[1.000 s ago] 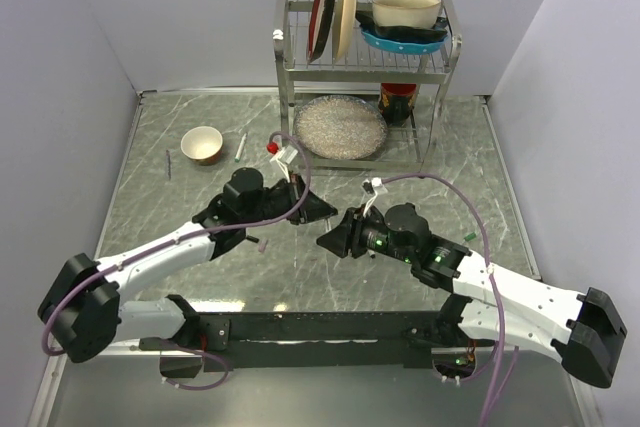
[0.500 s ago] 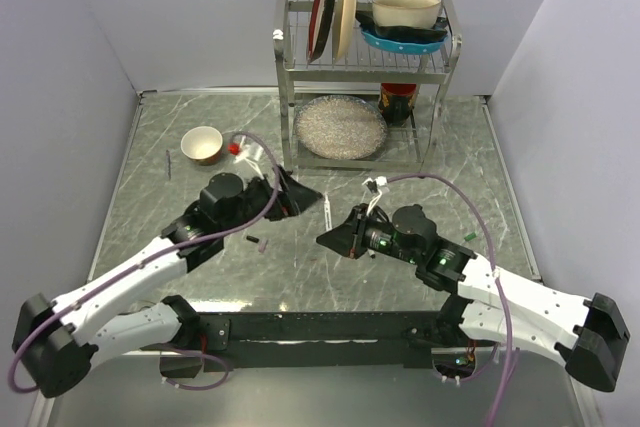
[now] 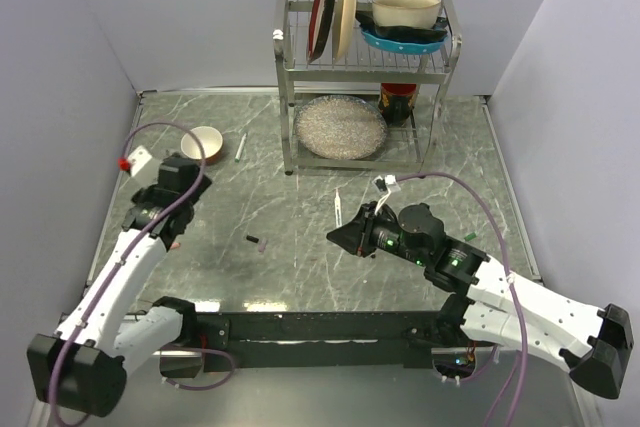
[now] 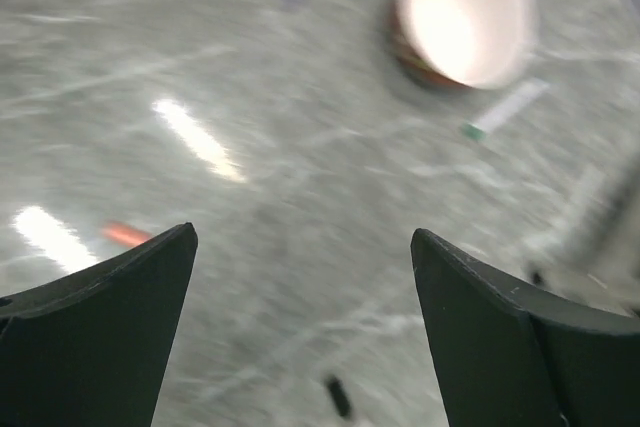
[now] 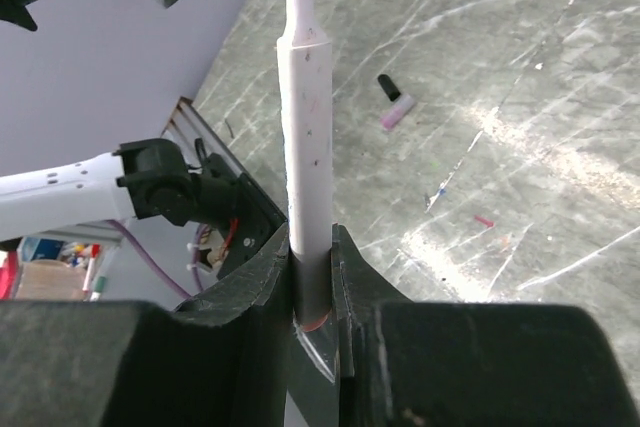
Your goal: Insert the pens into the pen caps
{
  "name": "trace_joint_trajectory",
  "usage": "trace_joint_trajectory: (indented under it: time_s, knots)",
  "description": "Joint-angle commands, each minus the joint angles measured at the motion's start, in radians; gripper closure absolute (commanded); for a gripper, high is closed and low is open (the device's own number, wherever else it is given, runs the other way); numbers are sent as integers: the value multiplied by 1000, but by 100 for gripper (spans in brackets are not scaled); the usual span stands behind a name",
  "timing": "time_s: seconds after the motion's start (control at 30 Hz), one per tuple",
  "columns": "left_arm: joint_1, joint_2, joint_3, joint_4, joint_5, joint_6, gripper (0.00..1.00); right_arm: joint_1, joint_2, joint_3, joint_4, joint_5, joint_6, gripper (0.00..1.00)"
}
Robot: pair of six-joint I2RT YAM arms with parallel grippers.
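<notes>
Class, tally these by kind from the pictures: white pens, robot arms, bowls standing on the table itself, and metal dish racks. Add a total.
White pens: 2, one loose, one in the right gripper
Robot arms: 2, left and right
Bowls on the table: 1
Metal dish racks: 1
Total: 6

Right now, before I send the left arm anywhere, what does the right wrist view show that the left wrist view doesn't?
Only the right wrist view: the right gripper, jaws shut on a white pen whose pinkish tip is bare. Only the left wrist view: a bowl and a second pen, green at one end, lying near the left gripper. Both: the left gripper, jaws wide open and empty, the marbled table and a small dark cap lying loose on it.
</notes>
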State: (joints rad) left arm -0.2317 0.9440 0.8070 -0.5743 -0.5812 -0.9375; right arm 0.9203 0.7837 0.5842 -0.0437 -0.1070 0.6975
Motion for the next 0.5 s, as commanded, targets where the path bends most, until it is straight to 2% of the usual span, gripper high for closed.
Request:
trace_joint_trajectory:
  time_s: [0.0, 0.03, 0.17, 0.3, 0.47]
  knots:
    - [150, 8, -43, -29, -5, 89, 7, 2, 22, -6, 77, 0, -26, 100]
    - [179, 19, -49, -35, 38, 80, 7, 0, 34, -12, 90, -11, -32, 100]
    - [325, 49, -104, -76, 127, -114, 10, 0, 58, -12, 99, -33, -67, 100]
    - [354, 71, -164, 11, 172, -126, 14, 2, 31, -38, 107, -52, -89, 100]
    - [365, 217, -121, -81, 144, -231, 24, 2, -40, -75, 131, -71, -101, 100]
